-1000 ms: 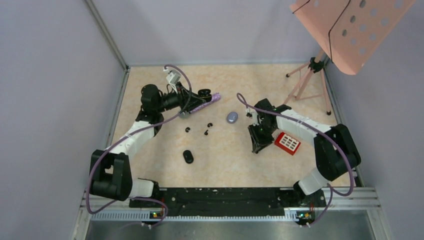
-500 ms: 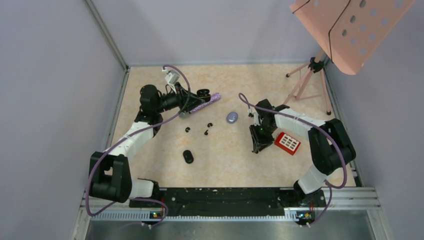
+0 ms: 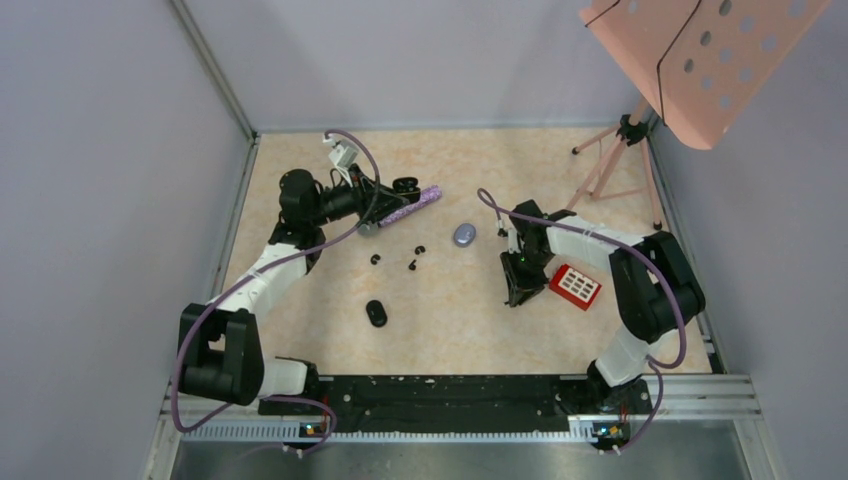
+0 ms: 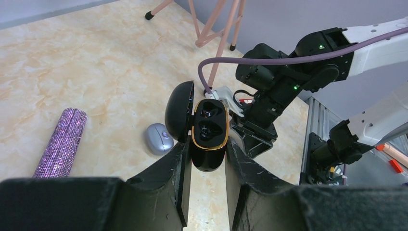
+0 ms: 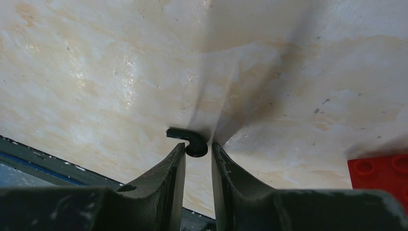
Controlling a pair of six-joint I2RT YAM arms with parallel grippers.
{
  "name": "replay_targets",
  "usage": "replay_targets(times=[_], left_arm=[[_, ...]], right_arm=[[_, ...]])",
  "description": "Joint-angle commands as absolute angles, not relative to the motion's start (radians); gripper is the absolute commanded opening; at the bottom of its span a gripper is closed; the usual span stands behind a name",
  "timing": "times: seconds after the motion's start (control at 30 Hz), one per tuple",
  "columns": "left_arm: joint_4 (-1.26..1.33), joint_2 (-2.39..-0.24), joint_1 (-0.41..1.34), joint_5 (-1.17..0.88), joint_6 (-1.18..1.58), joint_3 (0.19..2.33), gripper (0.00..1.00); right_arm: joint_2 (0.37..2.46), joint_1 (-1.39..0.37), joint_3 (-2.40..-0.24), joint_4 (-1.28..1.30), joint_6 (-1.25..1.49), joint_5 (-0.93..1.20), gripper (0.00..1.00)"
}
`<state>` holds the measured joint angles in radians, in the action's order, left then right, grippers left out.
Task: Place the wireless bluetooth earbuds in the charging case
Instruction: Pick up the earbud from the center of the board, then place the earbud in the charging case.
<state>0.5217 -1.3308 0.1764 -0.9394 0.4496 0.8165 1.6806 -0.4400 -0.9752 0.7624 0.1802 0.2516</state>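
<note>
Evidently readied as a receptacle, the glossy black, gold-rimmed oval charging case [image 4: 209,130] sits lid-open, pinched in the left jaws, raised well apart from the red studded brick [image 3: 575,286]. Near that brick, the right jaws stand narrowly parted, bracketing a tiny black earbud [image 5: 191,139] on the tabletop [image 5: 288,72]; whether they grip it, I cannot tell.

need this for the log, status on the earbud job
Left gripper shut on open case. Right gripper straddling black earbud on table, grip unclear. Red brick to one side.
</note>
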Motion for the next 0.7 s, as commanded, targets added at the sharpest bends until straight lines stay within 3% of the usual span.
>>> replay_targets(times=[0.0,0.13,0.4,0.67], left_arm=[[0.549,-1.300,0.169,-0.925,0.447,0.812,0.00],[0.548,-1.301,0.169,-0.919,0.443,0.806,0.00],[0.562,-1.323,0.170,-0.937,0.431,0.803,0.00],[0.645,-1.422,0.209,-0.920,0.438,0.866,0.00]], right_arm=[[1.700,-0.430,-0.968,0.721,0.171,0.232,0.25],[1.704,-0.430,-0.963,0.698,0.145,0.232,0.22],[1.613,-0.431,-1.108,0.740,-0.063,0.136,0.00],[1.453,-0.497,-1.339,0.717,-0.405,-0.009,0.00]])
